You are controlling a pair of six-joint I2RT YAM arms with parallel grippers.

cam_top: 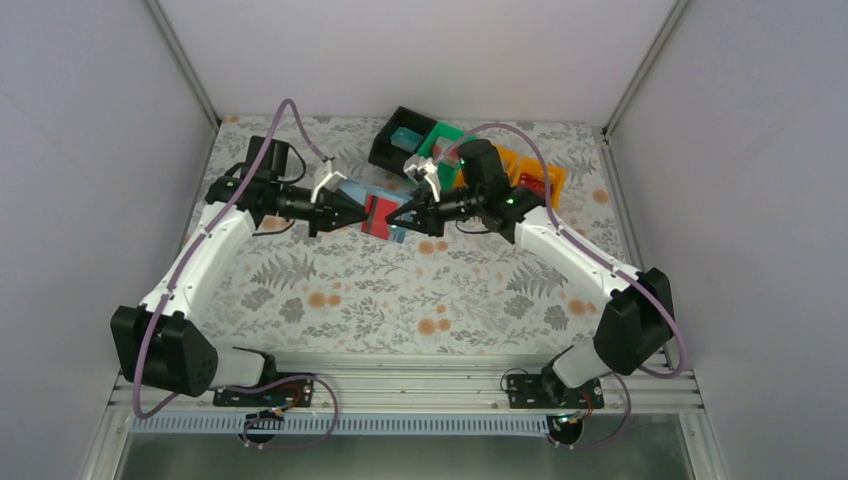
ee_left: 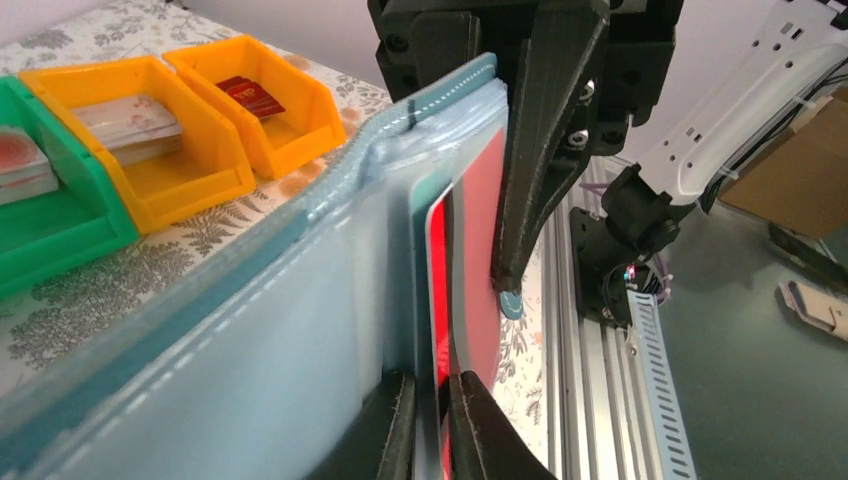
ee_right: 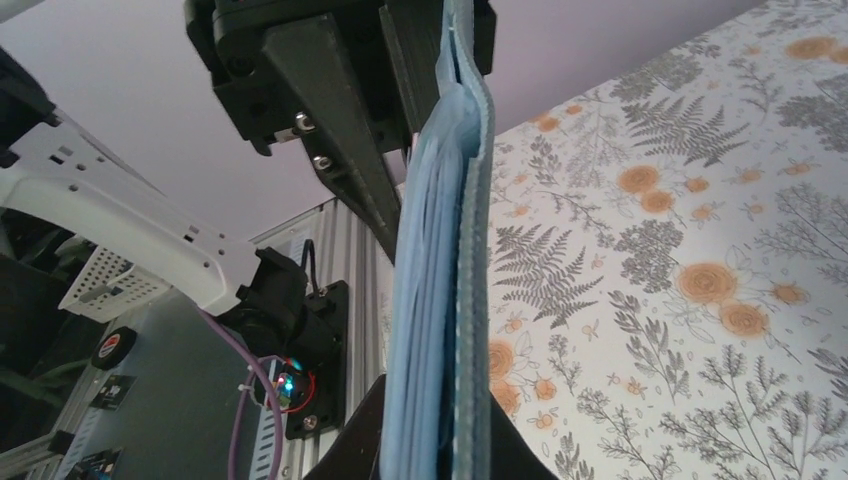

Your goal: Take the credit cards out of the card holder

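Holding the card holder [ee_left: 250, 330] up between them, both arms meet above the far middle of the table [cam_top: 400, 290], and we see the wallet standing on edge in the air, clear of the patterned surface. We find the left gripper [cam_top: 362, 213] at its left end. Its jaws are almost together, with the thin edges of a teal card [ee_left: 424, 215] and a red card [ee_left: 480, 240] between them. These two credit cards [ee_left: 440, 300] lie against the wallet's pale blue pockets, the red one's face in plain view. The right gripper [cam_top: 402, 216] comes in from the right, its jaws narrow and clamped on the wallet's blue layers. One of its fingers [ee_left: 530, 170] lies flat against the red card's face.

Four bins stand in a row on the far right of the table, just beyond the grippers. We make out the black bin [cam_top: 390, 150] at the left of the row, with something pale blue inside that we cannot identify. Next is the green bin [ee_left: 60, 235], holding a marked pale card [ee_left: 15, 160] with a round red spot. Right of it the first orange bin [ee_left: 175, 190] holds a small stack of pale cards [ee_left: 130, 118]. The last orange bin [ee_left: 305, 130] holds one red printed card [ee_left: 250, 95], lying flat.
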